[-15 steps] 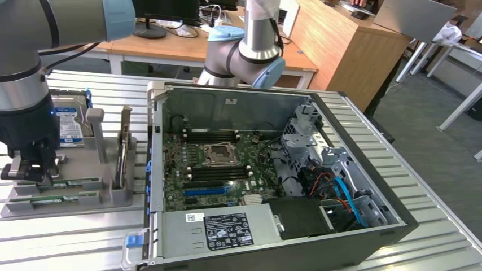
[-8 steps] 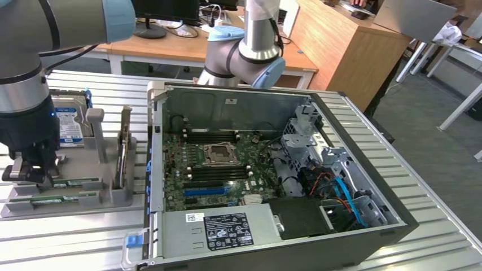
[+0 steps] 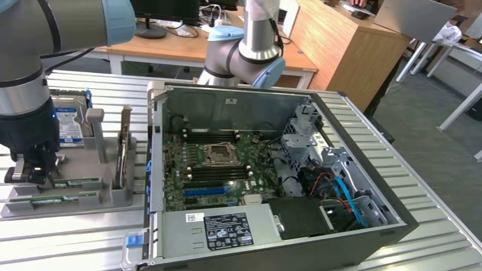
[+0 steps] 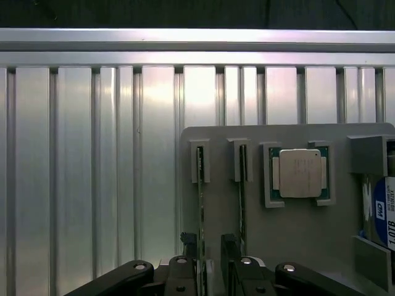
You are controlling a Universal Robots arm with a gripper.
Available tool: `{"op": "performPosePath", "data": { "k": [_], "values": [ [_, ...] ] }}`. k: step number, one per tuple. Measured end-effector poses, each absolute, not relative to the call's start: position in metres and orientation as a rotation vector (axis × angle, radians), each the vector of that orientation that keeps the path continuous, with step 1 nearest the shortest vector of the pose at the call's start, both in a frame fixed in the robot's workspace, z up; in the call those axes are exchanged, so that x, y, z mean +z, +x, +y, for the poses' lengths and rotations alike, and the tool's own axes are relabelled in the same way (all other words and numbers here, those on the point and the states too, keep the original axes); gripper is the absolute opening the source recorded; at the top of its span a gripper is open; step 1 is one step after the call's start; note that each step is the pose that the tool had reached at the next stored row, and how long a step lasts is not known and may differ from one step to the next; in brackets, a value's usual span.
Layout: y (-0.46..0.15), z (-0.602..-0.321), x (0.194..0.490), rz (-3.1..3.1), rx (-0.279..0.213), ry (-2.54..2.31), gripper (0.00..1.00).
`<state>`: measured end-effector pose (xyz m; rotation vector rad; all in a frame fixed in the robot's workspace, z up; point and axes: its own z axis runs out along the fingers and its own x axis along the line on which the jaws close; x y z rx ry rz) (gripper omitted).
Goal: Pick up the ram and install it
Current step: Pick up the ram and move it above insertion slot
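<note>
Two green ram sticks stand on edge in a grey holder point(image 4: 290, 246). In the wrist view, one ram stick point(image 4: 200, 203) runs in between my fingertips, and the other ram stick point(image 4: 242, 197) lies just outside one finger point(image 4: 229, 246). My gripper point(image 4: 208, 245) is open and straddles the stick that is farther from the silver processor point(image 4: 300, 172). In the exterior view, the gripper point(image 3: 31, 174) hangs low over the holder's end at the exterior view's left, above the sticks point(image 3: 56, 197). The open computer case point(image 3: 162, 169) shows its motherboard point(image 3: 218, 169) with dark memory slots.
A blue-labelled hard drive point(image 3: 69, 124) stands at the back of the holder point(image 3: 75, 212), with upright grey posts point(image 3: 96, 127) beside it. The ribbed metal table point(image 3: 68, 243) carries both holder and case. A second arm's wrist hangs behind the case.
</note>
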<state>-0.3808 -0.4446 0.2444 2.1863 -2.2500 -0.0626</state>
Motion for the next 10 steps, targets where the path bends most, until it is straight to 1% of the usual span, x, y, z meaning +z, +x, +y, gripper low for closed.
{"op": "performPosePath", "data": {
  "k": [10],
  "values": [
    [-0.3808,-0.4451,0.2418,-2.234,-0.063,2.203,0.3]
  ]
}}
